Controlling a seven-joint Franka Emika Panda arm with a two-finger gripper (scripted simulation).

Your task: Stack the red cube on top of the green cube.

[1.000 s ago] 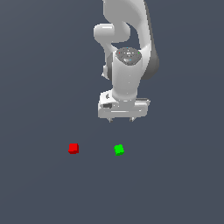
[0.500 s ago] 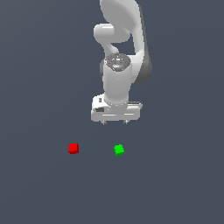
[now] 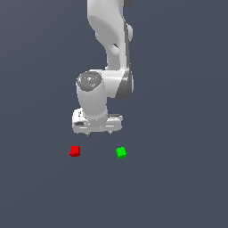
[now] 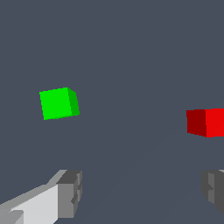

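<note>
While the gripper (image 3: 100, 132) hung above the floor (image 3: 178, 178), its jaws stood wide apart and held nothing | red cube (image 3: 75, 151) sat on the floor toward the exterior view's left, below the gripper | green cube (image 3: 121, 152) sat well apart on its right, nothing stacked.

red cube (image 3: 75, 151) unobstructed, green cube (image 3: 121, 152) well apart

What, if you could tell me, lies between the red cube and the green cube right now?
Nothing: bare grey floor separates the red cube from the green cube in the exterior view. The wrist view shows the same bare gap, and the gripper hangs above it.
</note>
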